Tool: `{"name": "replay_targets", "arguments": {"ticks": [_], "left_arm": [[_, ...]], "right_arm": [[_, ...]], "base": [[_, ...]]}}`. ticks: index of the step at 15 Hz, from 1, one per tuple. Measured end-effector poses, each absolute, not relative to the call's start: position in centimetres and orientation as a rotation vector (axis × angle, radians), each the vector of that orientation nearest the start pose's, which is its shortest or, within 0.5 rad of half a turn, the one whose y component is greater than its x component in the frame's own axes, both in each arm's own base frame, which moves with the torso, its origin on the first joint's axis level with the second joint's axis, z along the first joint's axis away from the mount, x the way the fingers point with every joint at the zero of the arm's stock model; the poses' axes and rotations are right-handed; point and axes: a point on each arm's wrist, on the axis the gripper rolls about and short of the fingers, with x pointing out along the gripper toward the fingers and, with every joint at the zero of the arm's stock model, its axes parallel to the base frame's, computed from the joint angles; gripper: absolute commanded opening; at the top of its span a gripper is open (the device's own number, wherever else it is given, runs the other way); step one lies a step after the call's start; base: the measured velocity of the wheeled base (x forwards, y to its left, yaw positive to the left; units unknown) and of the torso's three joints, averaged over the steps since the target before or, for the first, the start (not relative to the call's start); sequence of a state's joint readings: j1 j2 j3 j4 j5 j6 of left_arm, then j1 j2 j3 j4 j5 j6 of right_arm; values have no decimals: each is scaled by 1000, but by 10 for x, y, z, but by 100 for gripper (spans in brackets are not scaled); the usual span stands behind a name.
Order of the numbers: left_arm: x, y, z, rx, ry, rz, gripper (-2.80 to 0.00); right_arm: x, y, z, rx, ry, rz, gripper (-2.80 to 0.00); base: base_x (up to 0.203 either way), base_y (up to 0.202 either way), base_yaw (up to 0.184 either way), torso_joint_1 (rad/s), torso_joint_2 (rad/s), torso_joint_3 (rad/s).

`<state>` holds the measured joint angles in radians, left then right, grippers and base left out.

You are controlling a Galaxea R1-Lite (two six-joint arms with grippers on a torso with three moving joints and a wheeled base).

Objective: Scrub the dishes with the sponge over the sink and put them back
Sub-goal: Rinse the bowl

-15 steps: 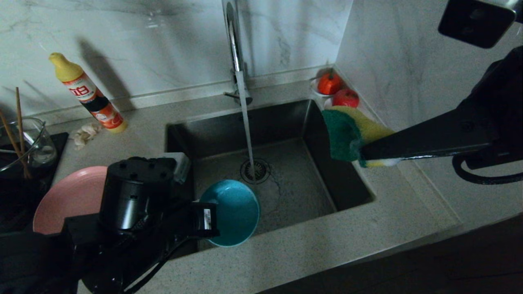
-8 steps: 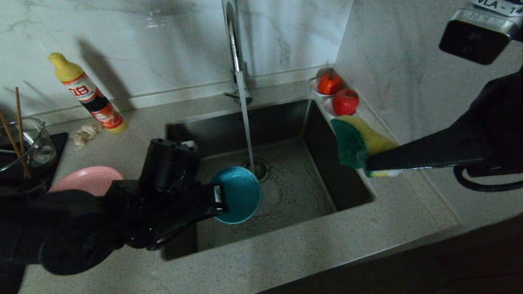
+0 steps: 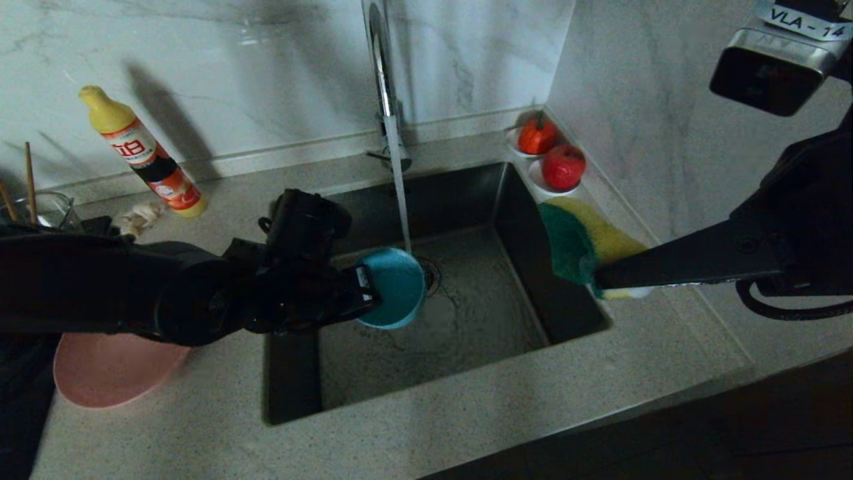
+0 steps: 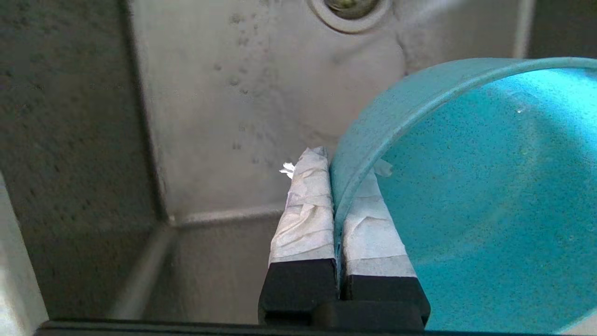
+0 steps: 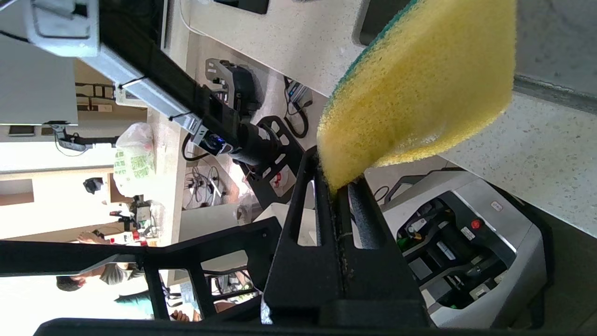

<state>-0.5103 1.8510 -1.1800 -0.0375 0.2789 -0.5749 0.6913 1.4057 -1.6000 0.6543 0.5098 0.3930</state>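
I count one teal bowl [image 3: 395, 287], one pink plate [image 3: 110, 370], one yellow-and-green sponge [image 3: 586, 240], two red fruits [image 3: 563, 167] on small white saucers, one detergent bottle [image 3: 143, 155], one glass pot [image 3: 50, 210] and two chopsticks [image 3: 29, 183].

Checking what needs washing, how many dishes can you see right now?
2. The teal bowl is pinched at its rim by the left gripper over the sink; the pink plate lies on the counter left, partly hidden by that arm.
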Motion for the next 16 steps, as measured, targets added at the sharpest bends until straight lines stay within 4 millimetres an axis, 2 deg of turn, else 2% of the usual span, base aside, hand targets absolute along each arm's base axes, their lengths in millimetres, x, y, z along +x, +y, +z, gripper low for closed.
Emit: {"name": "replay_targets", "arguments": {"ticks": [3,7,11,16], "left_arm": [[324,-154,177,-347,620,3,-280],[338,-151,181,-435,623,2,-280],[350,-154,188,-480,626,-1,-280],[371,-163,187,-519,611,2,-280]], "right_arm": [[146,135,358,294,716,1065,-280],[147,136,358,296,708,1067,-280],[147,136,357,295,713,1066,-280],[149,137,353,291,724,1062,-280]], "base": [[0,0,0,0,0,0],[0,0,0,0,0,0],[0,0,0,0,0,0],[0,0,0,0,0,0]]}}
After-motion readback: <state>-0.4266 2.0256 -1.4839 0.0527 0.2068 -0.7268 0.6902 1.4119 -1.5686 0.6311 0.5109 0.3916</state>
